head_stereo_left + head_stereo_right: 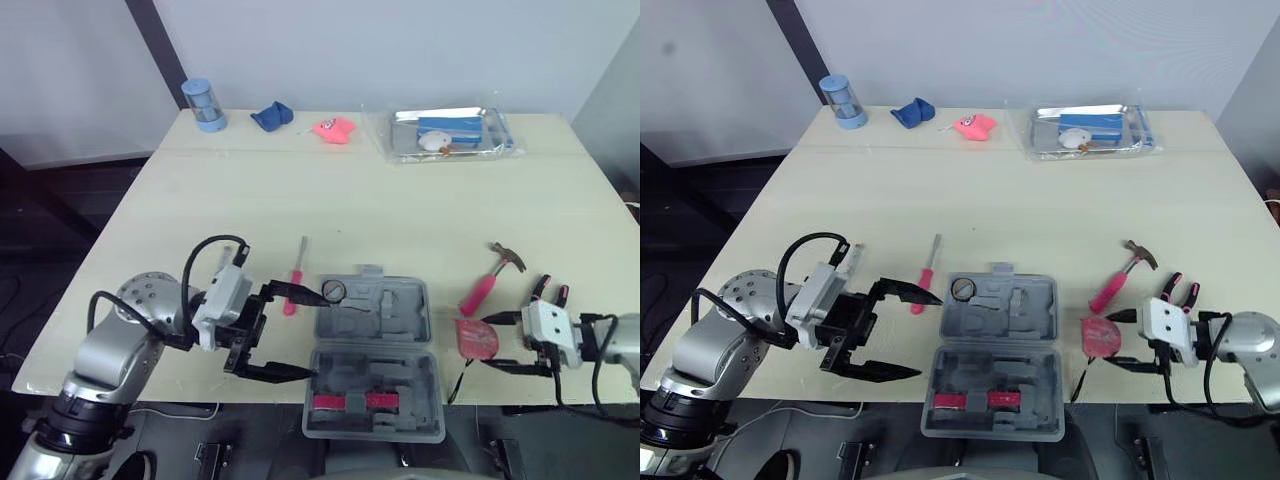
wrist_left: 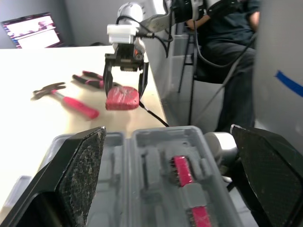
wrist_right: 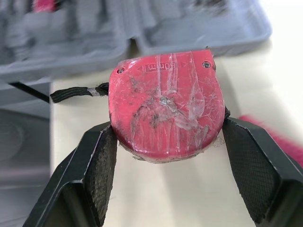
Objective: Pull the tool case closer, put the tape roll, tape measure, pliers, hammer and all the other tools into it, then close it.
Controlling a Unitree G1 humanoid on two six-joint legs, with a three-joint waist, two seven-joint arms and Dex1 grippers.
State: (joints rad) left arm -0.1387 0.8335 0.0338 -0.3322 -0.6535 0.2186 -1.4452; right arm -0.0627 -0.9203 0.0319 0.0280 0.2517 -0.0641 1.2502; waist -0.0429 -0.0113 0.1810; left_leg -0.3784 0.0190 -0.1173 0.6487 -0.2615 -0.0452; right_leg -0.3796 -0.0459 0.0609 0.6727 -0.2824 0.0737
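Observation:
The grey tool case (image 1: 372, 350) lies open at the table's front edge, its near half past the edge with pink-handled bits (image 1: 350, 402) in it. A small black tape roll (image 1: 334, 291) sits in its far left corner. My left gripper (image 1: 314, 333) is open just left of the case, nothing between its fingers. My right gripper (image 1: 485, 340) is shut on the red tape measure (image 3: 165, 104), right of the case near the front edge. The pink-handled hammer (image 1: 482, 287) and pliers (image 1: 548, 290) lie just behind it. A red screwdriver (image 1: 293, 288) lies left of the case.
Along the far edge stand a blue cylinder (image 1: 204, 104), a blue cloth (image 1: 271, 116), a pink object (image 1: 334, 128) and a clear bag of items (image 1: 448, 133). A person (image 2: 227, 28) sits beyond the table's right end.

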